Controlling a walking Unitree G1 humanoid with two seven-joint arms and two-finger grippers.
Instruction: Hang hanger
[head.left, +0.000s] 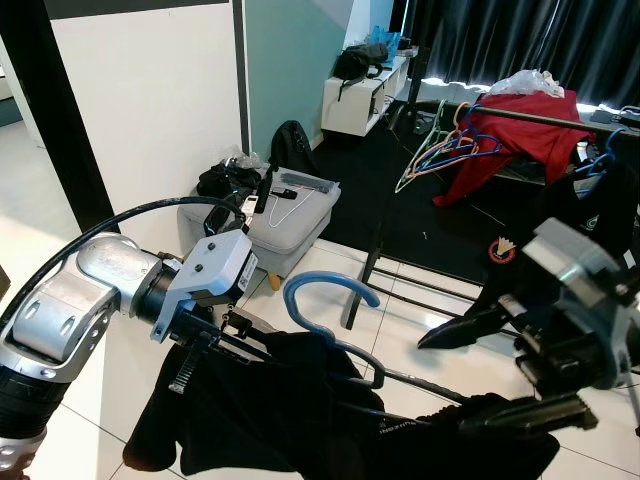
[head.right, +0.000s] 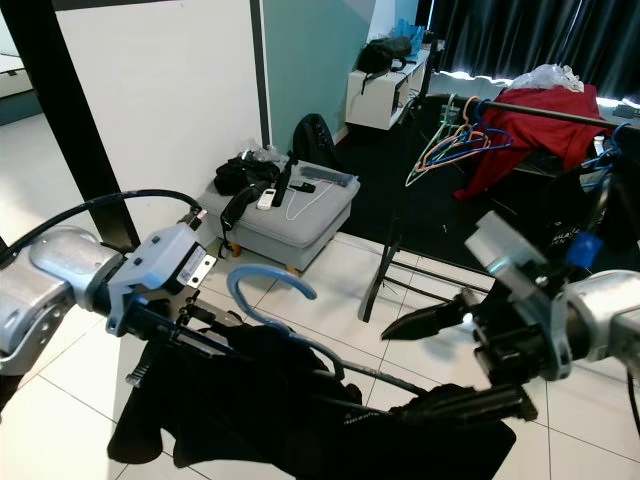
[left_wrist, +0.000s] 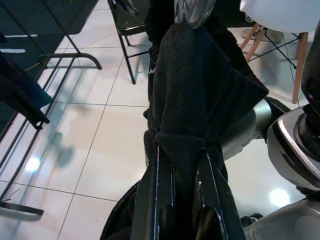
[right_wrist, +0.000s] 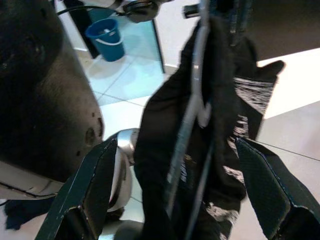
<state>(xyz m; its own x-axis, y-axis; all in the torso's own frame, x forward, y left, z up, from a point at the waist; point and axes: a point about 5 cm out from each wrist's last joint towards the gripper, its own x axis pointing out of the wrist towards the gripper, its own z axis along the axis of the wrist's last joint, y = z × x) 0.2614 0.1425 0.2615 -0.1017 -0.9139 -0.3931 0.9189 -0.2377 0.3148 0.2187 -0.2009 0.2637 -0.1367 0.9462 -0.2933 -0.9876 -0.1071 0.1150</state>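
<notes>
Black garment (head.left: 300, 410) on a blue hanger (head.left: 330, 300), far from the clothes rail (head.left: 520, 118) at one o'clock
Left gripper (head.left: 205, 345) pinches the cloth, right gripper (head.left: 480, 370) spread wide around it; one-sided hold could let it slide off

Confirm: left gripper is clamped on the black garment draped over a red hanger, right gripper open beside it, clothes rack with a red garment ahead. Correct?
One error: the hanger is blue, not red, as the left eye view shows. The rest holds: the left gripper is clamped on the black garment draped over it, the right gripper is open beside it, and the clothes rack with a red garment stands ahead.
</notes>
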